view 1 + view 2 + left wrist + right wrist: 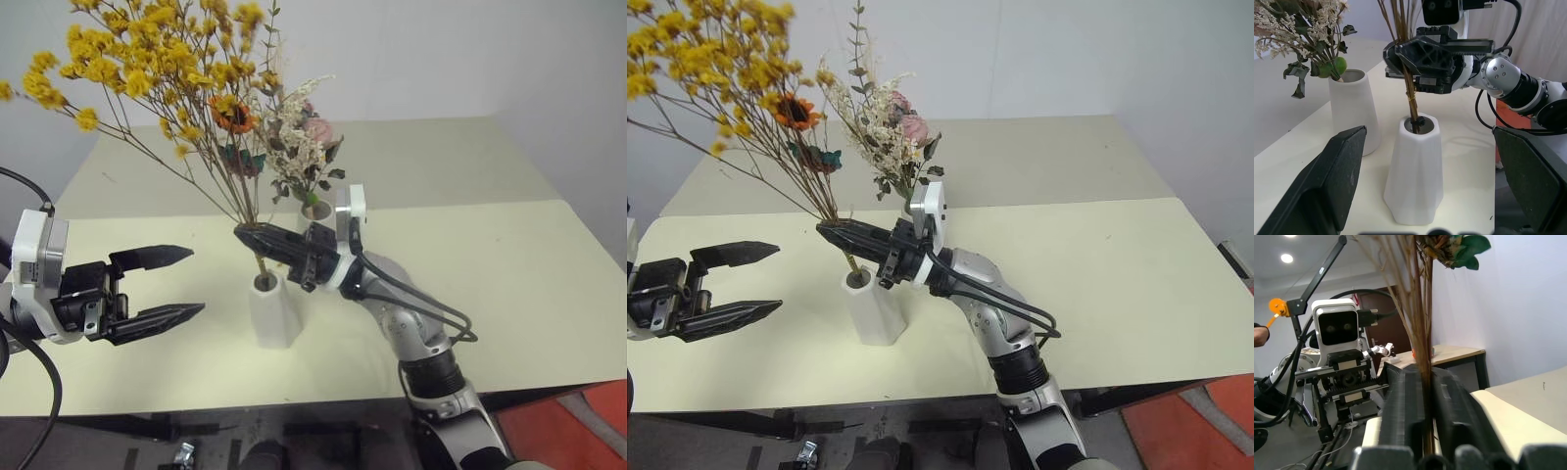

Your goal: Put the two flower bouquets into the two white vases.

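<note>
The yellow-orange bouquet [147, 59] has its stems set down into the narrow neck of the shorter white vase [274, 313], which stands on the table in front of me. My right gripper [245, 235] reaches in from the right just above that neck, shut on the stems. The cream-white and pink bouquet [299, 147] stands in the taller white vase [1352, 112], just behind the short one. To the left of the short vase my left gripper [196, 281] hangs open and level, holding nothing.
The vases stand on a pale yellow table [529, 284] with a second table [441, 157] joined behind it. A white wall rises at the back. A red floor patch [568, 431] lies past the near right corner.
</note>
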{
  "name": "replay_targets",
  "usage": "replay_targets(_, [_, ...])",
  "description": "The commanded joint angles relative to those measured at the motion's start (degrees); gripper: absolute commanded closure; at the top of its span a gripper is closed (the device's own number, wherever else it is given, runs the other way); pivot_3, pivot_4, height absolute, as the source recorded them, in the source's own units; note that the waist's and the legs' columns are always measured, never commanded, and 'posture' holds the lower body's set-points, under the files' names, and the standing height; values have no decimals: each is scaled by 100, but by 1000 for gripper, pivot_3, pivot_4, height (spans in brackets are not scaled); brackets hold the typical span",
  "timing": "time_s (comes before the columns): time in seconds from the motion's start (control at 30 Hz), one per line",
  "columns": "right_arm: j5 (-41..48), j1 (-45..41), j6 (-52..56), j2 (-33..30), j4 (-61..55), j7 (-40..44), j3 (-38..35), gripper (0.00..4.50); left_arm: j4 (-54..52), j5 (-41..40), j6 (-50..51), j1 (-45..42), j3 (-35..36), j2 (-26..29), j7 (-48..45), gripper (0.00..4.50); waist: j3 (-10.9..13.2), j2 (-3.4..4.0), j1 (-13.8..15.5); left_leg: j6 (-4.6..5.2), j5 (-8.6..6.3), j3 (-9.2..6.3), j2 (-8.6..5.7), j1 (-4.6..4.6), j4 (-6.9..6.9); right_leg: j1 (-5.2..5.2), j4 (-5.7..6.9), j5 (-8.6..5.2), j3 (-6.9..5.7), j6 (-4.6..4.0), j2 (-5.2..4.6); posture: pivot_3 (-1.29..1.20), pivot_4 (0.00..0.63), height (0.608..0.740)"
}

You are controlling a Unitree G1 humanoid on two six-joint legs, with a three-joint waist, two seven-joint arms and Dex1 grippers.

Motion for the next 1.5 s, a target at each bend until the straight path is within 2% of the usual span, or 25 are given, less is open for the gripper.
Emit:
replay_targets(0.03, [-66,35,-234,15,-177,49,39,2439,16,-79,-32,-113,63,122,-39,0,0,0,-1,0,0,0,0,0,0,0,0,0,0,0,0,0,150,740])
replay_targets(0.27, [-146,158,-318,-39,-239,55,42,193,166,-10,-80,-267,-57,172,-139,0,0,0,-1,-1,1,0,0,2,-1,1,0,0,0,0,0,0,150,740])
replay_targets(0.3, [-143,172,-322,-49,-243,57,35,30,189,2,-87,-292,-76,176,-151,0,0,0,1,-1,0,0,0,2,0,1,0,0,0,0,0,0,150,740])
replay_targets(0.6, [-49,318,-233,-402,-358,135,-115,30,256,71,-129,-394,-200,162,-206,0,0,-1,2,-1,0,0,0,2,0,2,0,0,0,0,0,0,150,740])
replay_targets(0.77, [-13,371,-238,-846,-471,142,-391,30,209,74,-107,-327,-342,77,-172,0,0,-1,10,-1,0,0,0,2,0,3,-1,0,0,0,0,0,150,740])
replay_targets(1.0, [-1,351,-199,-1398,-602,55,-767,30,461,358,-241,-545,-937,-140,-1,0,-1,-1,23,0,0,1,0,4,0,6,-1,0,1,0,0,0,150,740])
replay_targets(1.23, [12,405,-195,-1670,-771,-124,-1013,30,1092,794,-508,-1521,-1851,-625,52,0,-2,-4,40,0,0,0,-2,2,3,10,-3,1,-3,-1,0,0,150,740])
replay_targets(1.5, [327,645,115,-2724,-901,585,-1312,30,1643,1088,-697,-2389,-2496,-983,-268,0,-3,-6,47,7,-4,2,-3,-10,6,10,-4,1,-5,0,-1,0,150,740])
